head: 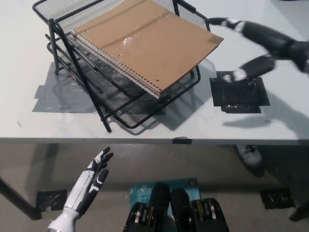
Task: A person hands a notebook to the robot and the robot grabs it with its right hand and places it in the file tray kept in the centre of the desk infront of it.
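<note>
A brown spiral notebook (145,43) lies flat on the top tier of the black mesh file tray (58,9), its right corner overhanging the tray's edge. My black right hand (256,46) is open and blurred, to the right of the notebook and apart from it, above the desk. My white left hand (89,183) rests open below the desk's front edge at the lower left, holding nothing.
The white desk (193,121) carries a black square patch (239,92) right of the tray and a grey tape patch (58,94) at its left. The desk's front edge runs across the middle of the picture.
</note>
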